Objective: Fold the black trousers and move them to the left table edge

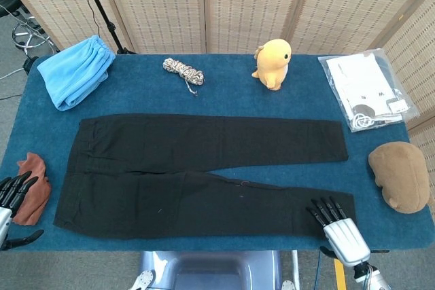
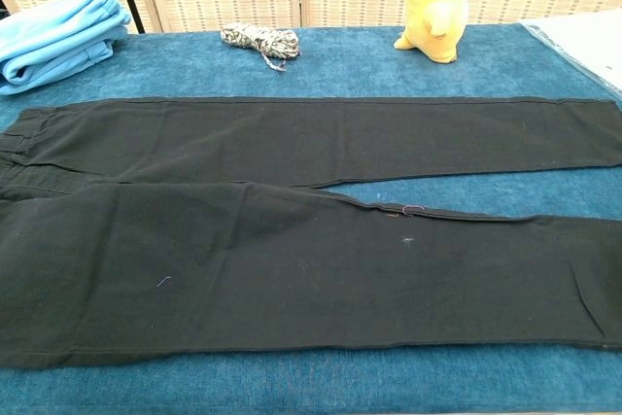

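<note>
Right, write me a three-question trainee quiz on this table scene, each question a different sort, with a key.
1. True or false: the black cotton trousers are already folded.
2. Which lies nearest the right hand? A) blue fleece bundle B) near trouser-leg hem C) yellow plush duck
3. Fill in: the rust-brown cloth lies beside the ___ hand.

Key: 1 false, they lie flat and spread out. 2 B. 3 left.

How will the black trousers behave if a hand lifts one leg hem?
Probably floppy: the black trousers lie flat with soft wrinkles, so a lifted hem should drape and sag. The rest will likely drag, since both legs stretch long across the blue tablecloth. Slipping seems unlikely; the cloth looks matte.
</note>
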